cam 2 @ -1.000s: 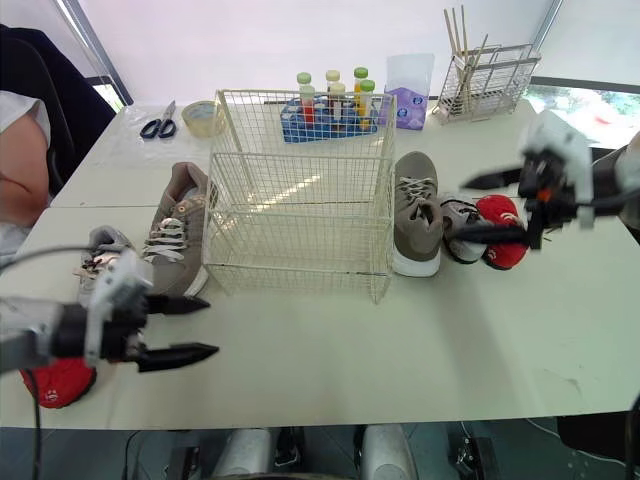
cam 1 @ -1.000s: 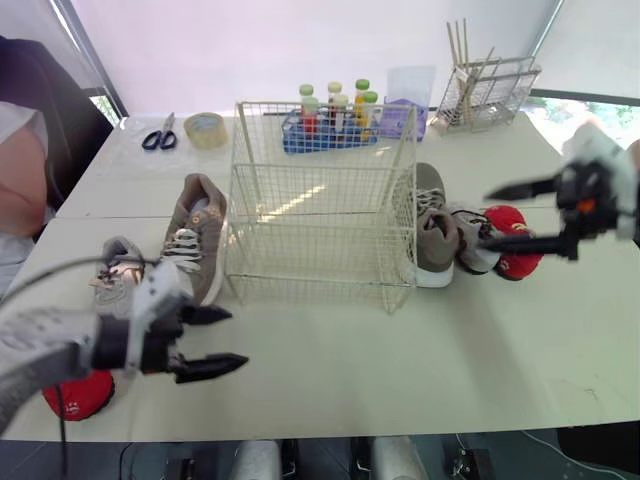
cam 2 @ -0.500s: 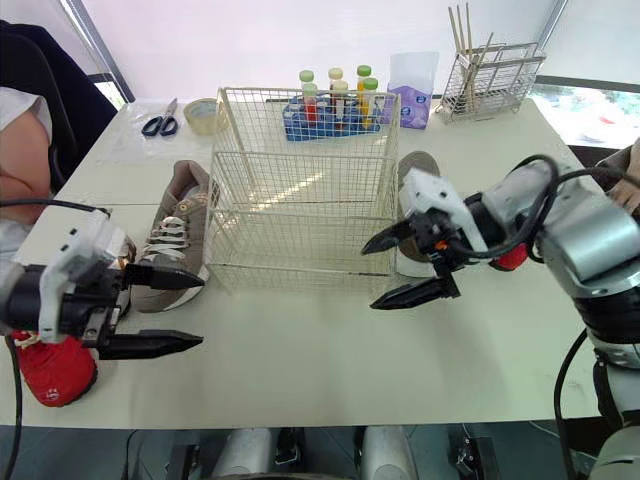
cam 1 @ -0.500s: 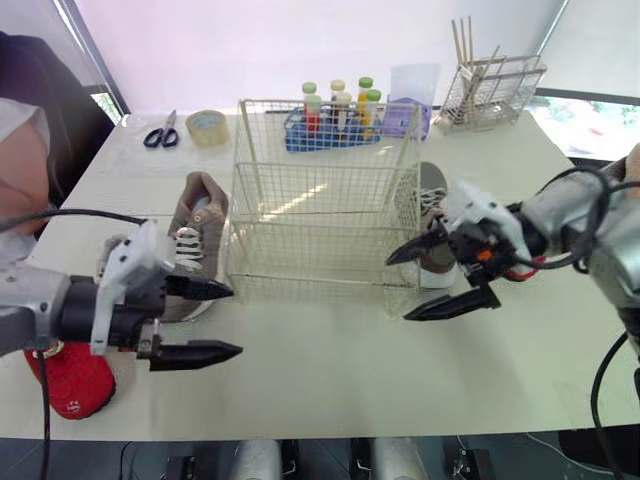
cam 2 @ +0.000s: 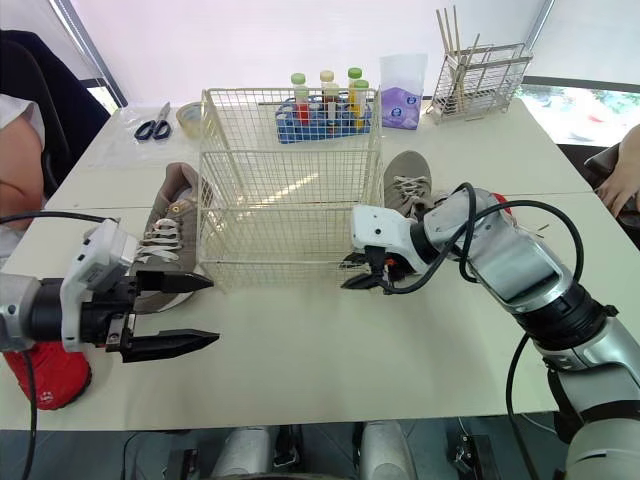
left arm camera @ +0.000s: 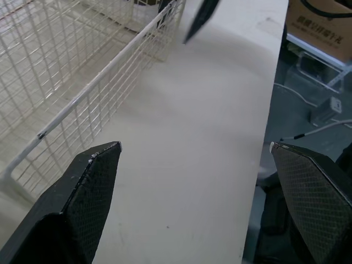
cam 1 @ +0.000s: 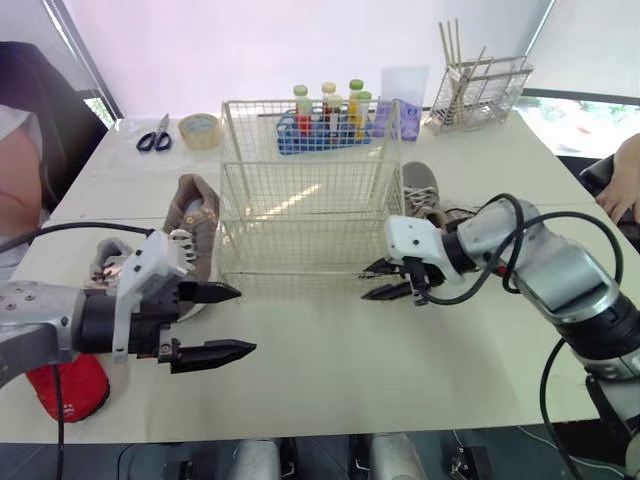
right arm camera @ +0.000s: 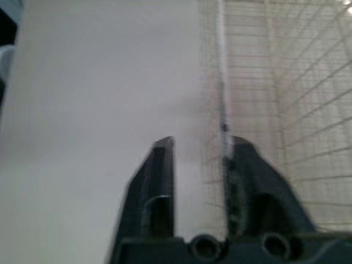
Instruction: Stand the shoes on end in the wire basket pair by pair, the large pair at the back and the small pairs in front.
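**Shoes outside the basket.** The wire basket (cam 1: pixel 310 190) is seen standing on the pale counter (cam 1: pixel 400 380), with the shoes laid outside it, to either side. A large taupe sneaker (cam 1: pixel 195 235) is set on its sole just beside the basket's left wall. A small grey shoe (cam 1: pixel 112 265) and a small red shoe (cam 1: pixel 65 385) are found nearer the counter's left edge. The matching large sneaker (cam 1: pixel 425 195) is placed just beside the basket's right wall and is partly hidden by the right arm.

The left pincer (cam 1: pixel 245 320) is held released, its fingers spread wide, high over bare counter in front of the left-hand sneaker. The right pincer (cam 1: pixel 367 284) is positioned at the basket's front right corner, with its fingers narrowly parted and nothing grasped. In the right wrist view a basket wire is seen close against one finger (right arm camera: pixel 242 181).

Scissors (cam 1: pixel 153 135), a roll of tape (cam 1: pixel 200 128) and a blue rack of bottles (cam 1: pixel 330 120) are ranged behind the basket.
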Motion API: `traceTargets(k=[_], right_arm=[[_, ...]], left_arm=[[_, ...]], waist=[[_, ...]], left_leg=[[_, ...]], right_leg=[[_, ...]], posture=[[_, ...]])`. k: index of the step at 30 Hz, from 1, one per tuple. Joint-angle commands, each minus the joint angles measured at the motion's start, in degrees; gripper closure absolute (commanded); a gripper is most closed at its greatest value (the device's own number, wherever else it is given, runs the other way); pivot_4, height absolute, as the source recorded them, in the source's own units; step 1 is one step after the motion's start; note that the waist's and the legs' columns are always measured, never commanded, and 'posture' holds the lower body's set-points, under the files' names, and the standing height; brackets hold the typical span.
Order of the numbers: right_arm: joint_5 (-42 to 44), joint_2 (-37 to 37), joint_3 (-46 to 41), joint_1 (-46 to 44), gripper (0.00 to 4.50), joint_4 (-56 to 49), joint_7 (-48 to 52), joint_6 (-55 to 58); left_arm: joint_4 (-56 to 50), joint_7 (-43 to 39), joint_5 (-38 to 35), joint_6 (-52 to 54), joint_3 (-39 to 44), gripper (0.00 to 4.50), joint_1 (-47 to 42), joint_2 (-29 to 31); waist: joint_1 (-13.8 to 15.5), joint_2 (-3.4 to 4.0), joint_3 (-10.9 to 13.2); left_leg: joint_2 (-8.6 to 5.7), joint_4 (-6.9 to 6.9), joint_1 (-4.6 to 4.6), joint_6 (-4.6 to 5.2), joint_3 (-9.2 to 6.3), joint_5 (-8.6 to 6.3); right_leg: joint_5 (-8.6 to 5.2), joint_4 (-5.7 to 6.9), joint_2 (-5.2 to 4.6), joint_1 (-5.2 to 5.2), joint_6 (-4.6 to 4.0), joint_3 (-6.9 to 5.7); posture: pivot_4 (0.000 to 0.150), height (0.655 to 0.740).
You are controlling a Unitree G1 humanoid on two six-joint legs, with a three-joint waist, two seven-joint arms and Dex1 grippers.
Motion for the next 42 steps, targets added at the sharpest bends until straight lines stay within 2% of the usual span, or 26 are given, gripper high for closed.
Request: traceTargets(k=[1,8,23,24,26,30,36,39,40,42], right_arm=[[-1.4,1.1,1.7,0.3,4.44,-2.3,-0.8,1.3],[-6.9,2.9,1.4,0.2,4.44,0.3,-6.4,2.2],[-9.6,1.9,0.8,2.7,4.44,2.4,-2.7,-12.1],[-9.4,1.9,0.5,2.8,3.82,2.4,-2.3,-12.1],[-9.4,1.6,-0.1,3.0,3.07,2.6,-1.6,-12.5],[-5.4,2.2,-5.1,1.6,1.06,1.6,-1.6,-8.0],[10.6,0.2,-19.6,-0.5,1.06,-4.1,0.2,7.5],[22.4,2.7,-31.5,-4.9,1.06,-3.9,-3.6,18.1],[23.7,3.4,-34.4,-6.0,1.06,-2.4,-6.1,20.0],[21.0,3.3,-36.9,-5.4,1.06,1.2,-11.6,19.4]], left_arm=[[-1.4,0.6,0.6,-1.3,0.1,0.0,0.1,-0.4],[0.2,0.0,2.5,-2.6,-1.8,0.0,-1.0,-0.5],[2.5,-0.7,5.3,-3.7,-6.6,0.0,-5.0,-1.6],[2.5,-0.7,5.4,-3.8,-6.7,0.0,-5.0,-1.7],[2.5,-0.6,5.7,-3.8,-6.9,0.0,-5.0,-2.0],[2.6,-0.7,5.9,-3.8,-7.3,0.0,-5.2,-2.4],[3.6,-1.6,6.7,-4.1,-7.6,0.0,-5.6,-3.1],[5.1,-2.9,8.0,-4.7,-8.5,0.0,-6.2,-3.2],[5.6,-3.3,8.4,-5.1,-9.0,0.0,-6.5,-3.3],[6.8,-4.1,8.4,-5.4,-9.7,0.0,-7.7,-3.7]], waist=[[0.0,0.0,0.0],[0.1,-0.06,0.0],[0.1,-0.09,-0.1],[0.2,-0.1,-0.1],[0.2,-0.1,0.0],[0.4,-0.1,0.0],[0.6,-0.11,0.0],[0.5,-0.11,0.0],[0.4,-0.1,0.0],[0.4,-0.13,0.0]], left_leg=[[0.0,0.0,0.0,0.0,0.01,0.0],[0.01,-0.01,0.1,-0.04,0.13,0.02],[0.0,-0.01,0.14,-0.04,0.2,0.02],[0.0,-0.01,0.14,-0.04,0.2,0.02],[0.0,0.0,0.14,-0.04,0.2,0.02],[0.0,0.0,0.14,-0.03,0.2,0.02],[-0.01,0.01,0.04,0.0,0.17,0.02],[0.0,0.01,0.04,0.03,0.16,0.0],[0.0,0.02,0.04,0.04,0.16,0.0],[0.01,0.01,0.04,0.03,0.16,-0.01]], right_leg=[[0.0,0.0,0.0,0.0,-0.01,0.0],[0.03,0.02,0.0,0.01,-0.07,0.07],[0.03,0.02,0.0,0.04,-0.09,0.13],[0.03,0.02,0.0,0.04,-0.09,0.13],[0.03,0.02,-0.01,0.04,-0.09,0.13],[0.03,0.02,-0.01,0.03,-0.1,0.14],[0.04,0.02,-0.01,-0.02,-0.08,0.14],[0.04,0.02,-0.02,-0.02,-0.08,0.14],[0.05,0.02,-0.02,-0.02,-0.08,0.14],[0.05,0.02,-0.01,-0.04,-0.1,0.14]], posture=[[0.15,0.7357],[0.15,0.7357],[0.15,0.7357],[0.15,0.7357],[0.15,0.7357],[0.15,0.7357],[0.15,0.7357],[0.15,0.7357],[0.15,0.7357],[0.15,0.7357]])
